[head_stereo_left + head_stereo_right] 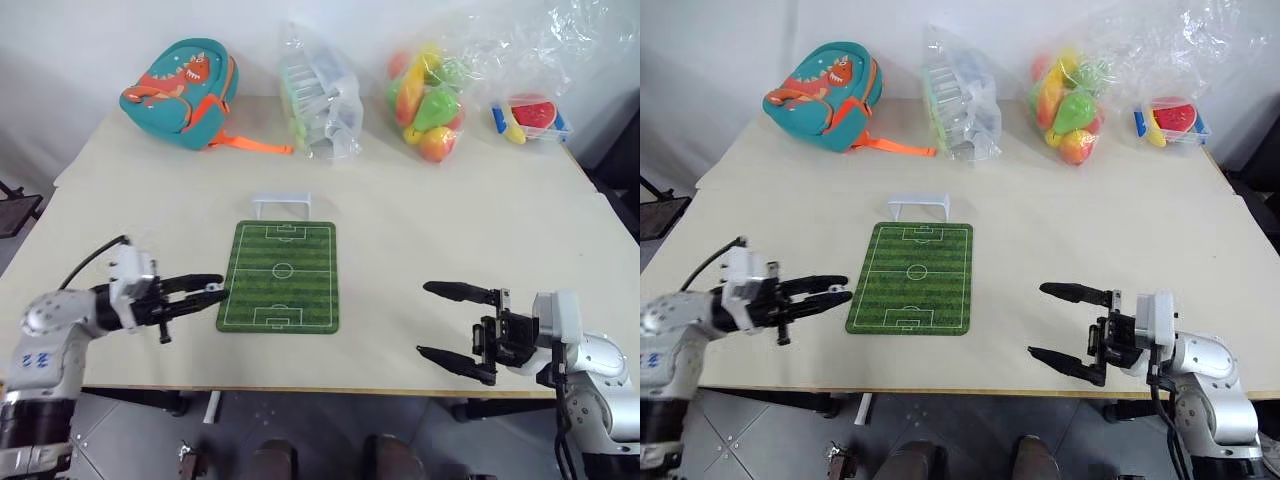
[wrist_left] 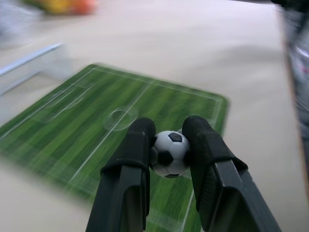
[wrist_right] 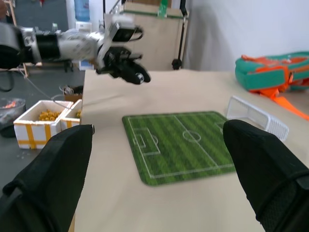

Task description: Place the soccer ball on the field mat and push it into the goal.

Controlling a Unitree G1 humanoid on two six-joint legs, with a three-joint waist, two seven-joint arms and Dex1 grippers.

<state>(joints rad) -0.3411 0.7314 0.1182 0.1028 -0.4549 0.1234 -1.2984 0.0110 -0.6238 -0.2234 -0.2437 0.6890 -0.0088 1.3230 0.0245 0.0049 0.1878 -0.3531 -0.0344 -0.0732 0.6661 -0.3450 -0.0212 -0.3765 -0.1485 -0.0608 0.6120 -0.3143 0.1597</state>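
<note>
My left pincer [image 2: 166,145], two black fingers on a silver arm, was clamped on the tiny white soccer ball with black patches [image 2: 169,152]; the ball sat right between my fingertips, pinched from both sides. From my head camera, that pincer [image 1: 212,290] hung level just beside the flat green field mat with its striped grass print and white pitch lines [image 1: 281,276], at the mat's 9 o'clock edge near the near corner, fingertips pointing toward 3 o'clock. The ball was in the air, not on the mat, with the mat's centre circle lying beyond it along my fingers.

The small white plastic goal frame [image 1: 282,203] stood on the beige tabletop [image 1: 450,225] just past the mat's 12 o'clock end.

My right pincer [image 1: 448,322] was spread wide apart and held nothing. It hovered well apart from the mat at about 4 o'clock, near the table's front edge, its fingers pointing toward 9 o'clock.
</note>
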